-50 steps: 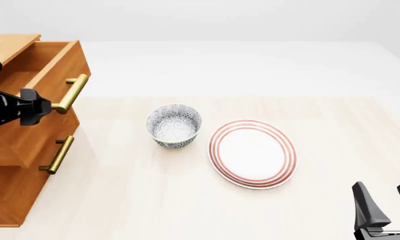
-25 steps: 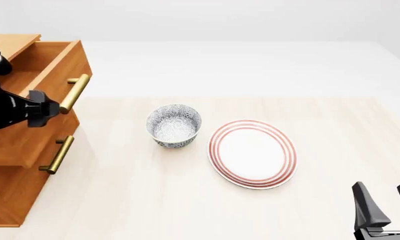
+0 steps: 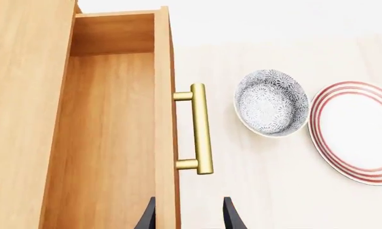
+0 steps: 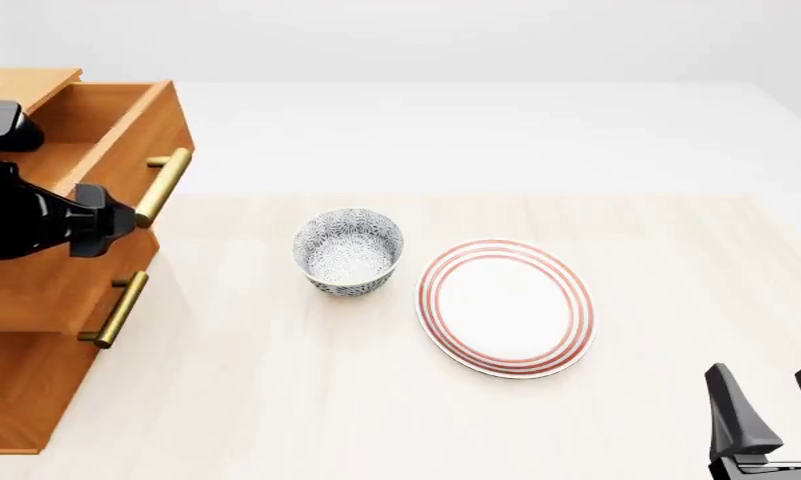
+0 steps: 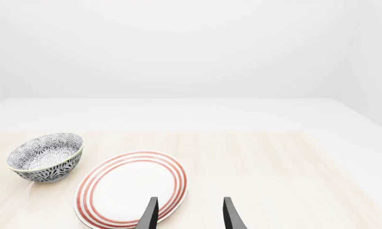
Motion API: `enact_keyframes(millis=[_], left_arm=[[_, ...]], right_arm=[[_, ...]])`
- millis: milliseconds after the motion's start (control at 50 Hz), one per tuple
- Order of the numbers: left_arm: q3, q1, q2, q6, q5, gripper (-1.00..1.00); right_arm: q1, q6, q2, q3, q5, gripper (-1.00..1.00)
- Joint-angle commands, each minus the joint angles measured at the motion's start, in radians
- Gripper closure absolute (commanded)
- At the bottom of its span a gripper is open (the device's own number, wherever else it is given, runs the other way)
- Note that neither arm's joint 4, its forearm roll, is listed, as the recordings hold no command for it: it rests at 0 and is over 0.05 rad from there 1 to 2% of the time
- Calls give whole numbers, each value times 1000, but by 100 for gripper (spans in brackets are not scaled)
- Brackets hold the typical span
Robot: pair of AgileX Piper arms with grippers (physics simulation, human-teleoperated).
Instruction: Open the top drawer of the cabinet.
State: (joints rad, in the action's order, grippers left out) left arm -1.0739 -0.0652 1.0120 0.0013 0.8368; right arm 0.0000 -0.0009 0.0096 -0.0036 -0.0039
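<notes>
The orange-brown cabinet (image 4: 13,400) stands at the table's left edge. Its top drawer (image 4: 120,120) is pulled out and its inside is bare wood (image 3: 108,133). The drawer's brass handle (image 4: 160,188) (image 3: 201,129) is free. My left gripper (image 4: 111,222) (image 3: 188,217) is open, just short of the handle's near end, with its fingers straddling the top edge of the drawer front and holding nothing. My right gripper (image 4: 763,372) (image 5: 188,210) is open and empty at the front right of the table.
A blue-patterned bowl (image 4: 349,252) (image 5: 46,157) sits mid-table, and a white plate with red rings (image 4: 504,307) (image 5: 130,188) lies to its right. The middle drawer's brass handle (image 4: 117,310) juts out below the top drawer.
The top drawer has slid a little further out to the right. My left gripper has shifted right alongside it. The right arm has not moved.
</notes>
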Motion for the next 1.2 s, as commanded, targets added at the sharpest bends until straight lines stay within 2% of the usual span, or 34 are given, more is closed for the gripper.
enact_keyframes(millis=[20,1200], left_arm=[[-3,-39,10,10,2,-100],[-7,-185,23,-35,1,-100]], right_arm=[[0,0,-1,1,0,-100],[0,0,-1,1,0,-100]])
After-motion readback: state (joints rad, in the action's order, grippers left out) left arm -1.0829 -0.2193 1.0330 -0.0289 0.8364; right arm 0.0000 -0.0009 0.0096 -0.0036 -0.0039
